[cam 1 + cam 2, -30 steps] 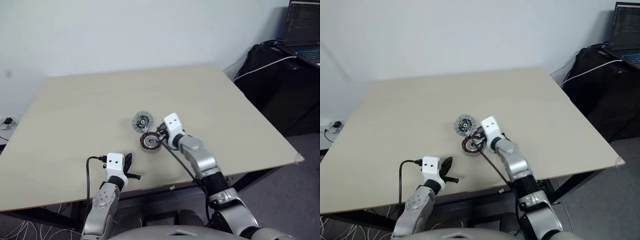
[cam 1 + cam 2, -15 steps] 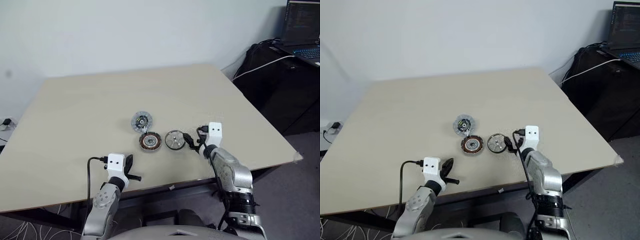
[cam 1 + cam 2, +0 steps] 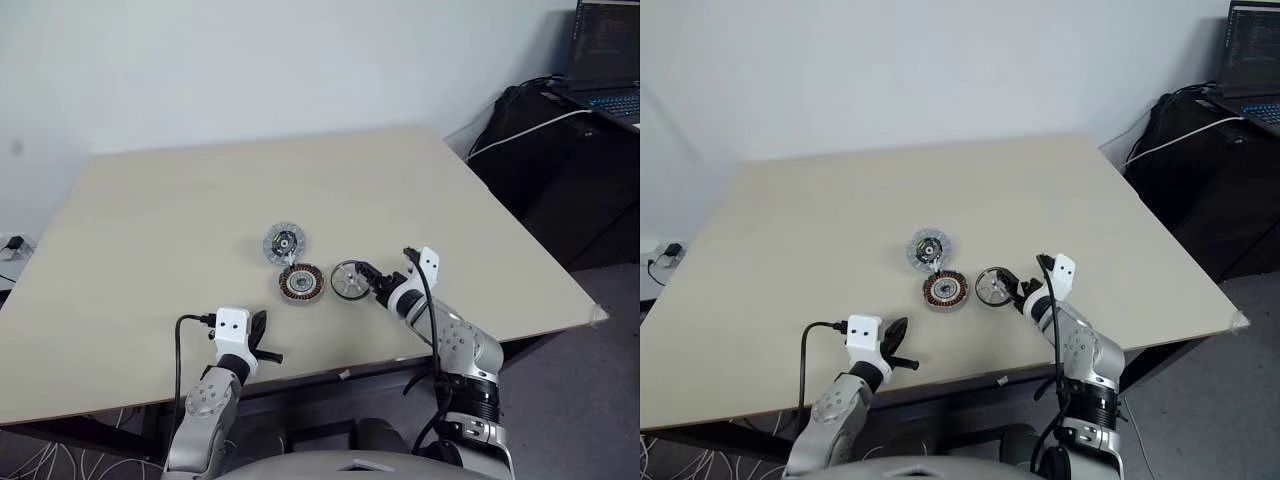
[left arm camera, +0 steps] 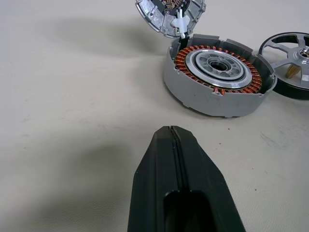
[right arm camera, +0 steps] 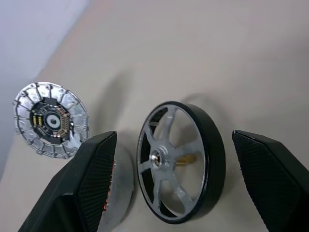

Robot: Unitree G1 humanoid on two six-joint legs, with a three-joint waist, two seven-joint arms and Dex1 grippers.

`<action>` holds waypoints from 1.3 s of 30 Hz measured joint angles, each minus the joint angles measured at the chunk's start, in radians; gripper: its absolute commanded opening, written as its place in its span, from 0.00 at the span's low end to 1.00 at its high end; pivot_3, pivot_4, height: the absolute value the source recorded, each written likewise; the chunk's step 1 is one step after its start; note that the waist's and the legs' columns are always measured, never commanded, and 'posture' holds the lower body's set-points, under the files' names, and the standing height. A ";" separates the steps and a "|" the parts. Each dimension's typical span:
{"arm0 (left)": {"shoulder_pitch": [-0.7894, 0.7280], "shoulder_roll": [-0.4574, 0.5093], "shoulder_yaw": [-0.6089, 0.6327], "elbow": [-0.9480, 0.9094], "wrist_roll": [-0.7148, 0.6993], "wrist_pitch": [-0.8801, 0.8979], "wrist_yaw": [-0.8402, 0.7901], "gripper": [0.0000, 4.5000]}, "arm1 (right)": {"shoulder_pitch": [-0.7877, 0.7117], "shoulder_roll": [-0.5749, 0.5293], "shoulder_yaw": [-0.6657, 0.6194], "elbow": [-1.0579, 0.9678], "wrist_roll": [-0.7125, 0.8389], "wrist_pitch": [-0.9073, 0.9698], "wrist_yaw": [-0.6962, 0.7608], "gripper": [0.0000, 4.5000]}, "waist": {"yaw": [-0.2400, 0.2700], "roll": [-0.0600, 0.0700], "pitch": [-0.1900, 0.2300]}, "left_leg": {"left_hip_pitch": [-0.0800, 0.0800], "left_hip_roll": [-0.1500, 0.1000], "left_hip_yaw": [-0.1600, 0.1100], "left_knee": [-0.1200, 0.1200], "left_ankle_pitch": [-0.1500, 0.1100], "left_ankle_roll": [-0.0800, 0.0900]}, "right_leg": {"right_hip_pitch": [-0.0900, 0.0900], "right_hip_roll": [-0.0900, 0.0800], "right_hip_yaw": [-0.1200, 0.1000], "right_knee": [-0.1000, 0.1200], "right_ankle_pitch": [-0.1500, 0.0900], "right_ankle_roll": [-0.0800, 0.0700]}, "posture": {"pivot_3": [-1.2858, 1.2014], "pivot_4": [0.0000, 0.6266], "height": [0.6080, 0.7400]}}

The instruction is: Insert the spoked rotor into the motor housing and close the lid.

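Observation:
The spoked rotor [image 3: 347,279], a black ring with silver spokes, rests on the table just right of the motor housing [image 3: 300,283] and looks tilted. The housing is a grey cup with copper windings [image 4: 217,72]. Its silver lid [image 3: 282,242] stands hinged open behind it. My right gripper [image 3: 372,283] is open just right of the rotor. In the right wrist view its fingers [image 5: 91,179] stand on either side of the rotor [image 5: 181,166], apart from it. My left gripper [image 3: 262,340] is shut and empty near the table's front edge, pointing toward the housing.
The beige table [image 3: 180,200] is bare around the parts; its front edge [image 3: 350,370] runs just below my grippers. Off the table to the right stands a dark stand [image 3: 560,160] with a laptop [image 3: 608,55] and a white cable [image 3: 520,135].
My right gripper moved right, away from the housing, and opened, and its wrist rolled. The rotor now shows on the table beside the housing. My left gripper stayed still.

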 measured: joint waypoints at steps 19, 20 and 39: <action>0.000 0.007 0.000 -0.001 0.001 0.000 0.000 0.00 | -0.001 0.003 0.008 0.058 0.065 0.038 -0.011 0.56 | 0.000 0.001 0.001 | 0.000 0.000 0.000 0.000 0.000 0.000 | 0.000 0.000 0.000 0.000 0.000 0.000 | 0.52 0.00 1.00; 0.000 0.007 0.000 -0.001 0.002 0.000 0.000 0.00 | -0.001 0.004 0.008 0.063 0.073 0.043 -0.010 0.49 | 0.000 0.001 0.001 | 0.000 0.000 0.000 0.000 0.000 0.000 | 0.000 0.000 0.000 0.000 0.000 0.000 | 0.52 0.00 1.00; -0.006 0.008 0.000 -0.001 0.002 0.000 -0.001 0.00 | 0.001 0.038 -0.047 -0.083 0.305 0.053 -0.066 0.09 | -0.003 0.005 0.003 | -0.002 0.001 0.000 -0.001 0.000 0.000 | -0.002 0.000 0.000 -0.001 0.000 0.000 | 0.52 0.00 1.00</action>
